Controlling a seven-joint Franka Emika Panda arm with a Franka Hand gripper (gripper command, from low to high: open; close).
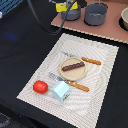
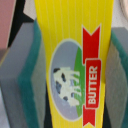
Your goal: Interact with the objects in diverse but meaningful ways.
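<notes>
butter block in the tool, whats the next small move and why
Probably carry it on to the right in the exterior view, still held up. The tool holds the yellow butter block between its pads, and in the exterior view it hangs high over the black table beside the pink board.

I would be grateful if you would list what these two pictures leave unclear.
- Gripper: cut off by the exterior view's top edge.
- Yellow butter block: fills the wrist view, hiding whatever lies beyond.
- Cream bowl: cut by the exterior view's right edge.
- Pale blue carton: print too small.
</notes>
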